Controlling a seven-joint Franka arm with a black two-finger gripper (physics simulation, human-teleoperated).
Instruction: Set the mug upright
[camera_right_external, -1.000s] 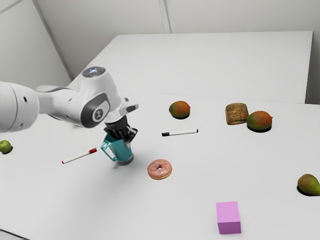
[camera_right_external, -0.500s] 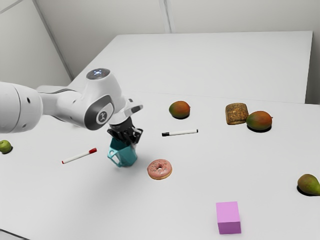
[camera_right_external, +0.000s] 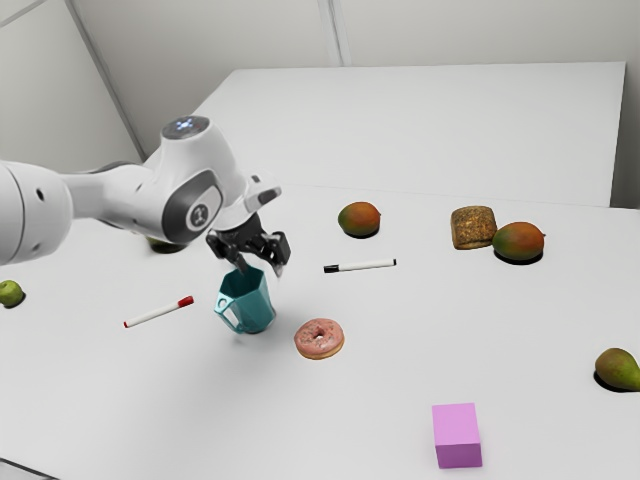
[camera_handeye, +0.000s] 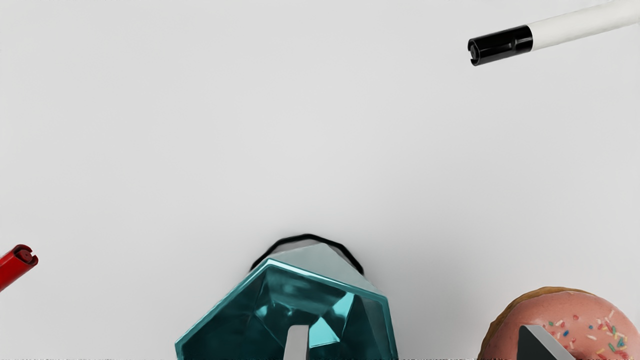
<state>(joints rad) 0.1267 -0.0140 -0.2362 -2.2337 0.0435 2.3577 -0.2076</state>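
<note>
The gripper (camera_right_external: 261, 268) hangs just above the teal mug (camera_right_external: 250, 305) in the exterior view, its two fingers spread and nothing held between them. The mug stands upright on the table, mouth up, its handle toward the exterior view's lower left. In the wrist view the gripper (camera_handeye: 415, 342) is open: one fingertip (camera_handeye: 297, 342) overlaps the opening of the mug (camera_handeye: 225, 325), and the other (camera_handeye: 540, 345) lies beyond the rim, over the donut's image. I cannot tell whether the first fingertip reaches inside the rim.
A pink donut (camera_right_external: 319, 339) lies close to the mug on the exterior view's right. A red-capped marker (camera_right_external: 158, 312) is at its left, a black-capped marker (camera_right_external: 360, 265) farther back. Mangoes (camera_right_external: 359, 219), bread (camera_right_external: 473, 227), a pear (camera_right_external: 618, 370) and a pink cube (camera_right_external: 457, 436) are farther off.
The mug has gone from tilted in my grip to standing upright, slightly toward the exterior view's right. My gripper has opened and risen off it.
</note>
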